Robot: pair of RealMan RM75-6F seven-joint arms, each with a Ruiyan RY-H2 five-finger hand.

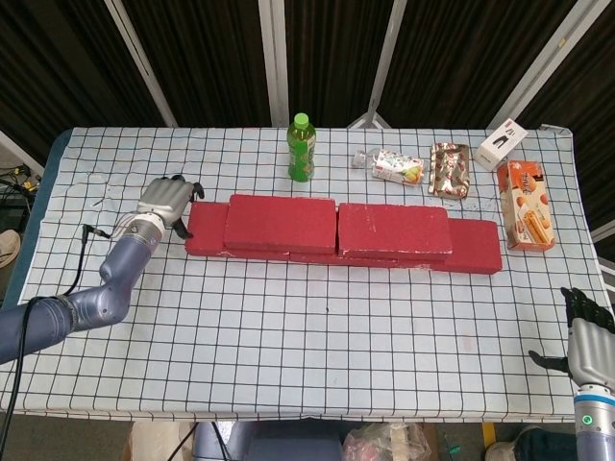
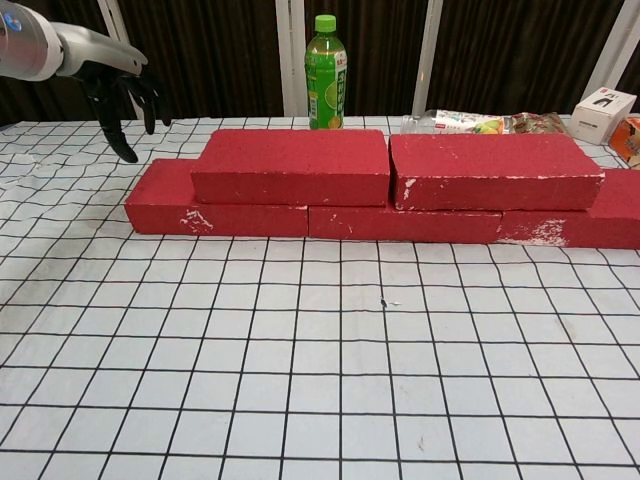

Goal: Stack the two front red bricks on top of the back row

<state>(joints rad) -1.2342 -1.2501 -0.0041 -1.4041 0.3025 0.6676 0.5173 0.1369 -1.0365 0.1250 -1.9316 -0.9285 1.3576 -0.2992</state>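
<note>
Red bricks lie in the head view just to the right of the left hand, their long axes running across the tabletop; two already sit on the back row. The left hand, far nearer than the right hand, hangs off the row's end, fingers loosely apart, holding nothing. In the chest view the left hand hovers beside the lowest brick, released; the right hand is out of sight
</note>
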